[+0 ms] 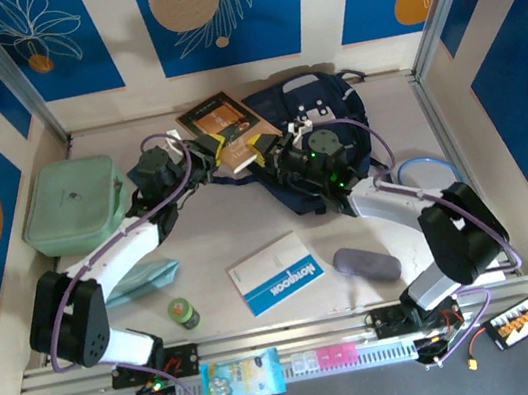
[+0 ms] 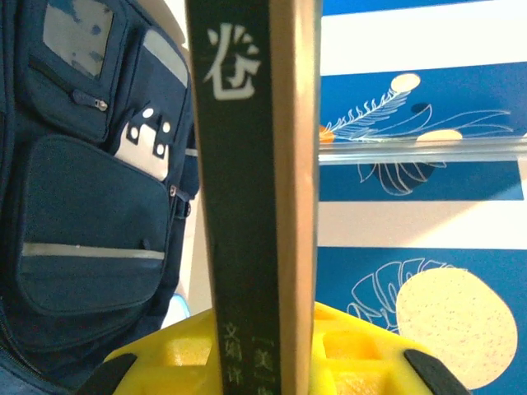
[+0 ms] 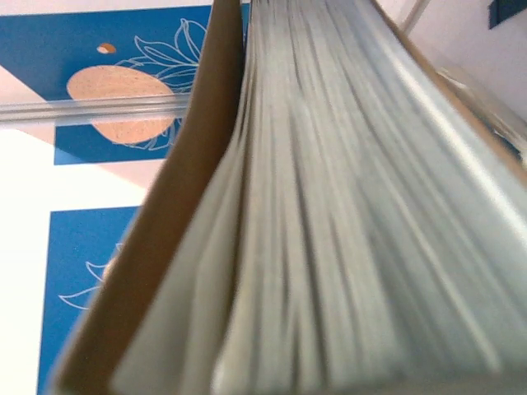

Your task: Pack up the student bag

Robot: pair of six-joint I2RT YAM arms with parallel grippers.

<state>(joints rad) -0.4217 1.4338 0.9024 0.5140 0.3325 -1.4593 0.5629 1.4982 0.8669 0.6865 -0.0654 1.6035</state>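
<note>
Top external: book [image 1: 221, 123] overlaps student bag [image 1: 345, 103]; notebook [image 1: 277, 273], green case [image 1: 73, 204] nearby.

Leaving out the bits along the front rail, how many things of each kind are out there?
Books: 2, brown book, blue notebook
Bags: 1, navy backpack
Cases: 2, mint green case, grey case
Pouches: 1, pale teal pouch
Jars: 1, small green jar
Rings: 1, blue ring
Total: 8
</note>
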